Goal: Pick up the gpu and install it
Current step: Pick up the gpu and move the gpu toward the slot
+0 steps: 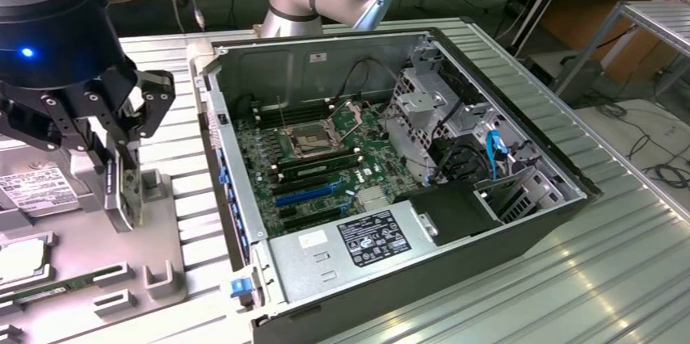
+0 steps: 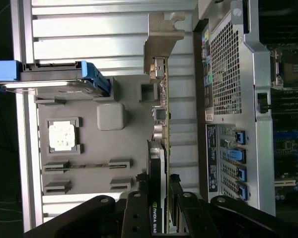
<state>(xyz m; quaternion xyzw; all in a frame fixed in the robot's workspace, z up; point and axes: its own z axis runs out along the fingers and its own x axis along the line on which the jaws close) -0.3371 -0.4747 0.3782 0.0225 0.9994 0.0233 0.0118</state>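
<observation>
The gpu (image 1: 122,195) stands upright on edge over the grey parts tray (image 1: 189,223), at the exterior view's left beside the open computer case (image 1: 539,215). My gripper (image 1: 116,170) comes down on it from above, with a finger on each face of the card. In the wrist view the gpu (image 2: 162,124) shows edge-on, its silver end bracket (image 2: 161,34) at the far end. There my gripper (image 2: 158,201) is around the black cooler end. Whether the card's lower edge still touches the tray I cannot tell.
The tray also holds a hard drive (image 1: 38,190), a processor (image 2: 63,135) and a green memory stick (image 1: 54,287). Inside the case the motherboard (image 1: 313,146) lies exposed with blue expansion slots (image 1: 307,195). The power supply (image 1: 356,239) sits at the case's near end.
</observation>
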